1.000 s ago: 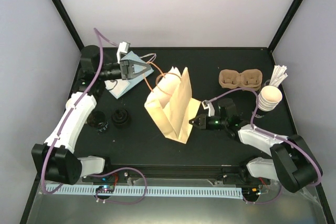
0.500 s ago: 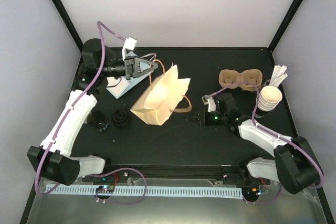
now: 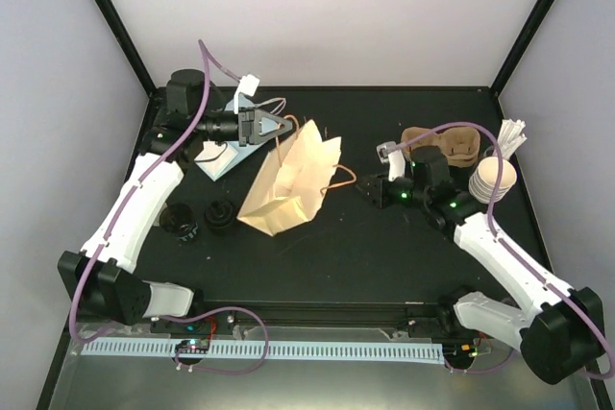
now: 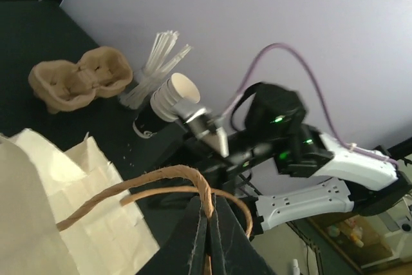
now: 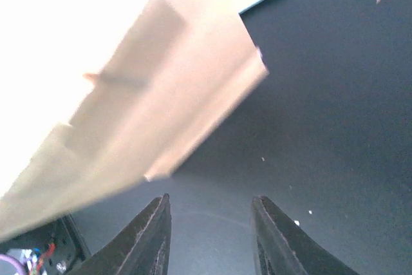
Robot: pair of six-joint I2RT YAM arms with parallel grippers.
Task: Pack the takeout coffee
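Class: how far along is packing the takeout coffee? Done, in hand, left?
Done: nothing certain; no single cup shows. In hand: the left gripper is shut on the bag's handle, holding it tilted; the right gripper hangs open, empty, apart from it. Left: opening the bag up and packing the coffee into it.

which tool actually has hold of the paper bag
The left tool: it is shut on the brown cord handle at the top of the bag. The right tool stands open beside the bag, with nothing between its jaws.
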